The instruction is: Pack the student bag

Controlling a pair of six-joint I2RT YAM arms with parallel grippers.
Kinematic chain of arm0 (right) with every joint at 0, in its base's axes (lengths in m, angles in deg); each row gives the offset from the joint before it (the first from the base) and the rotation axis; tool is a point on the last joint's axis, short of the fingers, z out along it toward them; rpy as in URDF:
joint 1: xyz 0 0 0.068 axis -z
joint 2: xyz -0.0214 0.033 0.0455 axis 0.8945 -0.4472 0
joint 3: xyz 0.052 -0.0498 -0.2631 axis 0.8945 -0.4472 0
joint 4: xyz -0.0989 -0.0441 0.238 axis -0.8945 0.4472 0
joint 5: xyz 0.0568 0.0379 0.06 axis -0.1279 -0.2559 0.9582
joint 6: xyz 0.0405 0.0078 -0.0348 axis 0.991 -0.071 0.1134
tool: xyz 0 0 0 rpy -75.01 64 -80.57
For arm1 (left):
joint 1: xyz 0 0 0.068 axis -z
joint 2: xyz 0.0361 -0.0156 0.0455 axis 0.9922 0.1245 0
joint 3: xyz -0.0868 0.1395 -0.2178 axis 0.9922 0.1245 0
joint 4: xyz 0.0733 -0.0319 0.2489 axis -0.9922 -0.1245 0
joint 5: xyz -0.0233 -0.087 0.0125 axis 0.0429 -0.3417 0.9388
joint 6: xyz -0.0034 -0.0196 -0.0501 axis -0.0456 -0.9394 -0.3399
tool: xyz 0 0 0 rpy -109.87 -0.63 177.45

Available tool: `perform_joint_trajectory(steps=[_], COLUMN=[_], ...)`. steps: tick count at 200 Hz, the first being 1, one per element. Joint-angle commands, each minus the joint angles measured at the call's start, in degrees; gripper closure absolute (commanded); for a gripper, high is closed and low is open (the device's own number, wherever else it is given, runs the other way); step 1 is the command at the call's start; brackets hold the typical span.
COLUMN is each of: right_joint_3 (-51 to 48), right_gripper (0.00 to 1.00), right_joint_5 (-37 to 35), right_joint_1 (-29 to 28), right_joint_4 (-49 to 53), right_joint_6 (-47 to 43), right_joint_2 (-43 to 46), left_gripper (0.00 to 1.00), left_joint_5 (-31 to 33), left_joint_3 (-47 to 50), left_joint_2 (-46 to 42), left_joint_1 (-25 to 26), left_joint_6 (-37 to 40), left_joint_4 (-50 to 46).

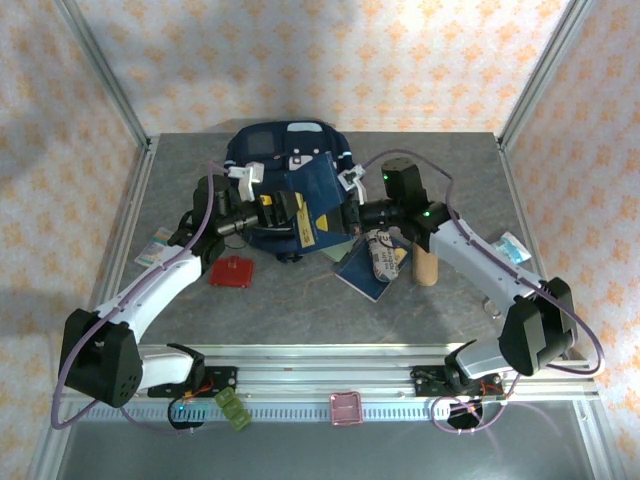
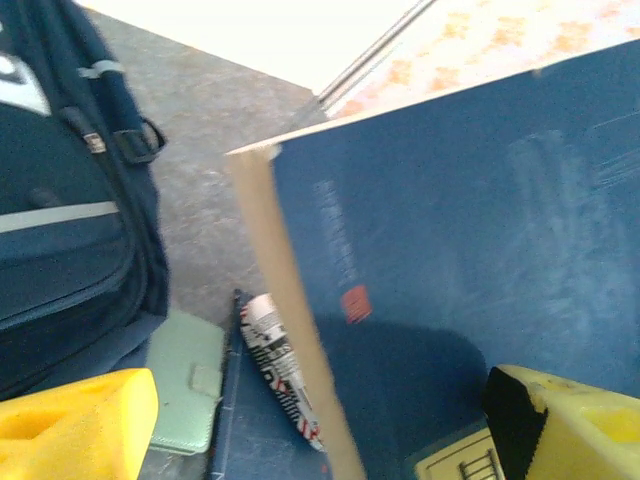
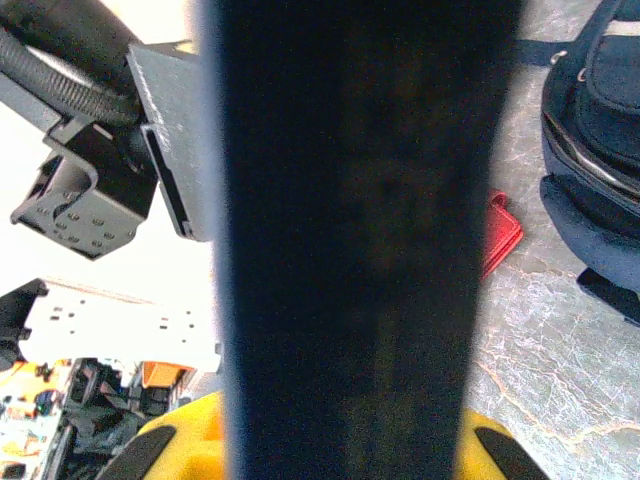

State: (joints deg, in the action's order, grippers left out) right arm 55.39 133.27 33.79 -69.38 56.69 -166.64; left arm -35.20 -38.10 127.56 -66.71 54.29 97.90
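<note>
The student bag [image 1: 282,150], navy with pale patches, lies at the back centre of the table; its side and strap [image 2: 60,230] fill the left of the left wrist view. A dark blue book [image 1: 308,205] hangs in the air in front of it. My right gripper [image 1: 350,213] is shut on the book's right edge, and the dark cover [image 3: 350,250] runs up between its yellow fingers [image 3: 330,440]. My left gripper [image 1: 275,210] stands open at the book's left edge; its tan page edge [image 2: 290,330] passes between the wide-apart yellow pads [image 2: 80,420].
Under the held book lie a second blue book [image 1: 362,272], a printed white tube [image 1: 383,257] and a mint-green case [image 2: 190,380]. A red flat item [image 1: 232,271] sits front left, a wooden cylinder [image 1: 425,262] right. Small packets [image 1: 155,248] [image 1: 513,248] lie near both side edges.
</note>
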Motion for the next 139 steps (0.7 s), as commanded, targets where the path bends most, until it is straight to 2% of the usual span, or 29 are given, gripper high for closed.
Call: perform_joint_trajectory(steps=[1, 18, 31, 45, 60, 76, 90, 108, 122, 139], right_joint_3=[2.6, 2.4, 2.6, 2.8, 3.0, 2.9, 3.2, 3.1, 1.3, -2.7], right_gripper=[1.00, 1.00, 1.00, 1.00, 1.00, 1.00, 0.84, 0.62, 0.53, 0.46], right_joint_5=[5.2, 5.9, 6.1, 6.1, 6.0, 7.0, 7.1, 6.4, 5.2, 1.6], right_joint_1=[-0.3, -0.3, -0.3, 0.1, 1.0, 2.2, 2.7, 3.0, 3.1, 3.2], right_joint_4=[-1.9, -2.7, -3.2, -3.9, -4.6, -5.4, -5.4, -6.3, -10.4, -18.0], right_joint_6=[-3.5, -3.2, -3.1, -2.5, -1.6, -0.7, -0.3, 1.1, 4.4, 10.3], right_joint_2=[-1.3, -2.6, -2.9, -3.2, -3.4, -3.8, -4.4, -4.3, -3.1, -0.5], left_gripper=[0.14, 0.15, 0.19, 0.30, 0.57, 0.81, 1.00, 1.00, 1.00, 1.00], left_joint_5=[-8.3, -11.9, -12.7, -13.4, -14.7, -14.8, -14.9, -13.6, -11.5, -7.5], left_joint_3=[-0.8, 0.0, -0.1, -0.3, -0.2, 0.2, 1.0, 2.5, 3.4, 3.3], left_joint_2=[-0.3, -0.2, -0.5, -0.5, -0.4, -0.2, 0.2, 0.8, 1.5, 2.0], left_joint_1=[0.0, 0.0, 0.0, -0.1, -0.6, -1.4, -1.9, -2.1, -2.3, -2.7], left_joint_6=[-2.4, -5.0, -4.8, -3.9, -3.9, -4.1, -5.8, -11.1, -15.5, -17.9], left_joint_4=[9.9, 14.3, 14.1, 12.4, 11.5, 10.8, 12.7, 18.9, 24.6, 26.9])
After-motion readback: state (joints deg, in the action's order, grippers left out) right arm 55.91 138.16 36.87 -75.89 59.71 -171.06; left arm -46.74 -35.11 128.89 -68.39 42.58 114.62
